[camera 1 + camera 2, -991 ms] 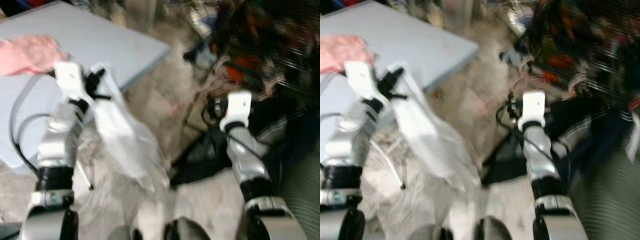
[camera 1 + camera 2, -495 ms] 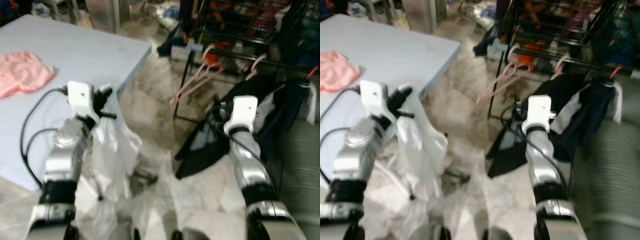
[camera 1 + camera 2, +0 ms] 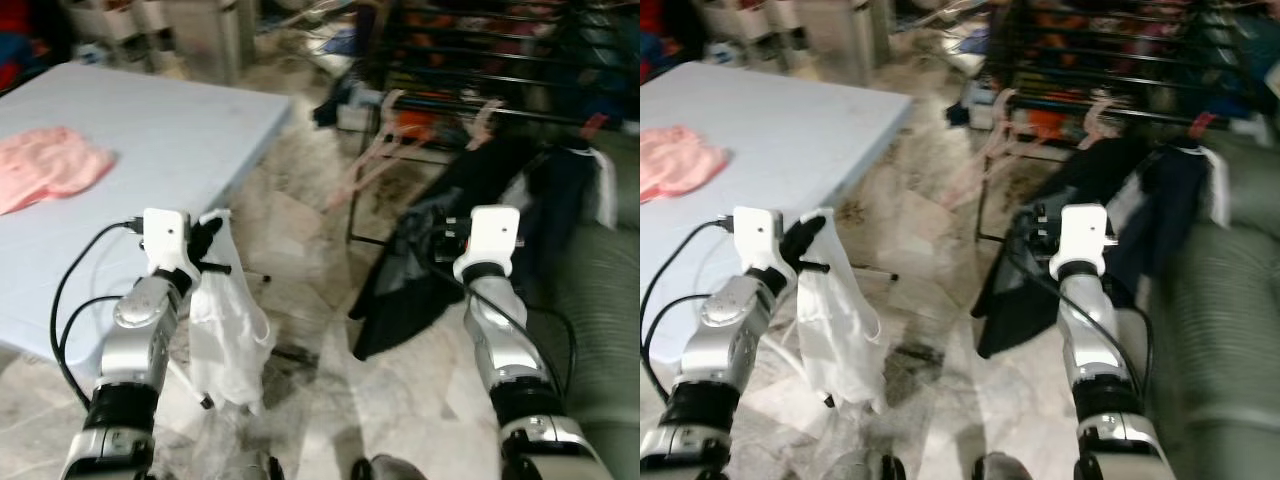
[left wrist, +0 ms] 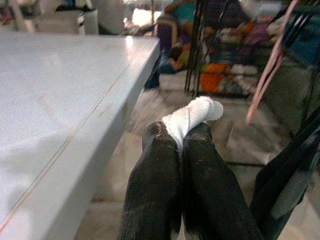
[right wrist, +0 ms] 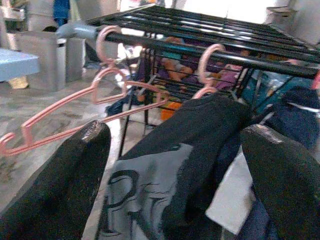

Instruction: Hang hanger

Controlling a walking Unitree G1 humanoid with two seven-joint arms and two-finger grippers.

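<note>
the left gripper [image 4: 181, 142] still pinches the white garment [image 3: 228, 330], now hanging straighter, while the right gripper [image 5: 172, 165] stays spread wide near the clothes rack [image 5: 210, 47].

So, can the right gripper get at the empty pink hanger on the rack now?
Probably yes: the right gripper is open and faces the pink hanger; the black shirt hangs beside it.

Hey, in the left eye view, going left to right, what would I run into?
Pink cloth on the table → left pincer gripping the white garment → empty pink hanger → black garment → right arm.
</note>
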